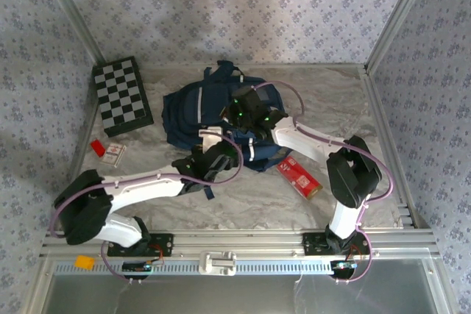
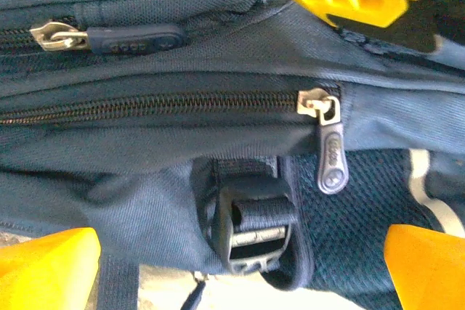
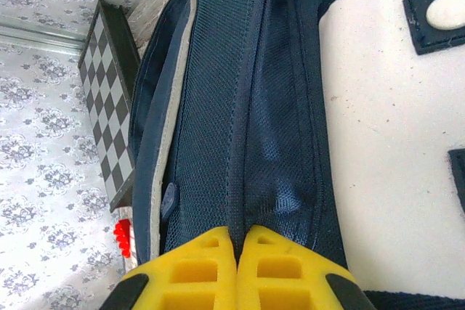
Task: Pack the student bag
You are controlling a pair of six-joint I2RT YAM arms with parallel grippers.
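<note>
the navy student bag [image 1: 210, 108] lies slumped in the middle of the marbled bench [image 1: 331, 101], both arms reaching in over it from the near edge. the right pincer [image 3: 236, 252] has its yellow fingers pressed together at the bag's upper side, nipping a thin ridge of dark mesh fabric that runs beside a white front-pocket patch [image 3: 385, 107]. the left pincer [image 2: 232, 270] hovers at the bag's near edge with its jaws spread wide, one orange fingertip at each lower corner of its wrist view, holding nothing. between those fingers sit a closed zip line with a metal slider and a dangling navy zip pull [image 2: 331, 157], a black plastic buckle [image 2: 251, 226] on a webbing strap below it, and a second zip pull [image 2: 123, 38] lying flat on the fabric higher up.

a folded chequered board box [image 1: 121, 95] rests at the far left of the bench, just beside the bag but not touching it. a red carton [image 1: 298, 176] lies flat on the bench near the bag's right corner, under the right forearm. a small red item [image 1: 96, 147] and a pale card [image 1: 115, 154] lie together near the left edge, well apart from the bag.
</note>
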